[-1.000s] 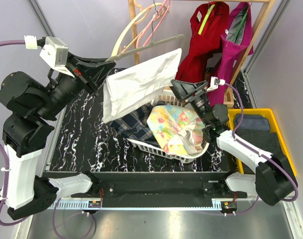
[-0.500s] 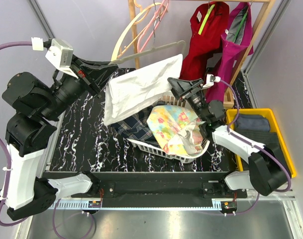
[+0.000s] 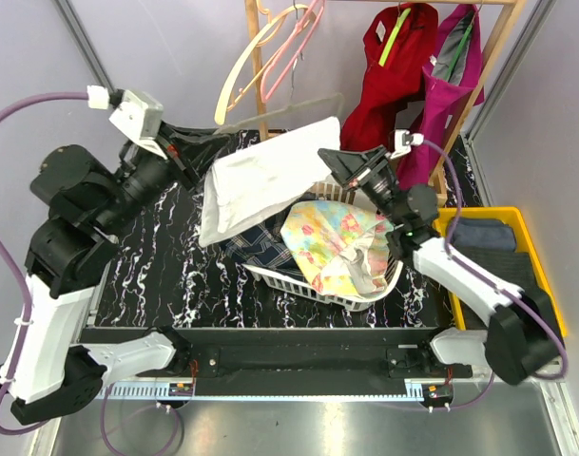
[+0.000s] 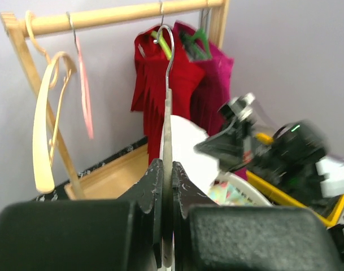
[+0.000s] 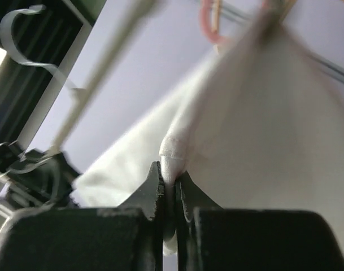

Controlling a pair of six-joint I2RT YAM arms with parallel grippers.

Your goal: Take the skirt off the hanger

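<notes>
**Skirt held in the air, gripped from both sides**

Far left: left gripper (image 4: 167, 175), jaws together on the near end of the grey hanger (image 4: 168, 130), holding it up above the black marbled table (image 3: 146, 266). Seen from the left wrist, bar clamped edge-on between the two fingers, metal hook rising at its top.

Under the bar, toward the middle: white skirt (image 3: 260, 176), spread as a tilted sheet in the air, above the table and the left part of the white basket (image 3: 270, 278). Clipped to the bar or only draped over it: impossible to tell.

Just right of the skirt: right gripper (image 5: 170, 172), closed on a fold of the skirt's right edge, white cloth bunched between the fingers in the right wrist view.

Below, in the basket: plaid cloth (image 3: 256, 237) on the left, floral cloth (image 3: 332, 242) on the right, spilling over the rim.

Behind, on the wooden rack (image 3: 255, 57): cream hanger (image 3: 240, 71), pink hanger (image 3: 303, 38), then red garment (image 3: 389, 76) and magenta garment (image 3: 451, 85), side by side and touching.

Far right, on the table: yellow bin (image 3: 479, 215), dark cloth (image 3: 484, 242) folded inside.
</notes>
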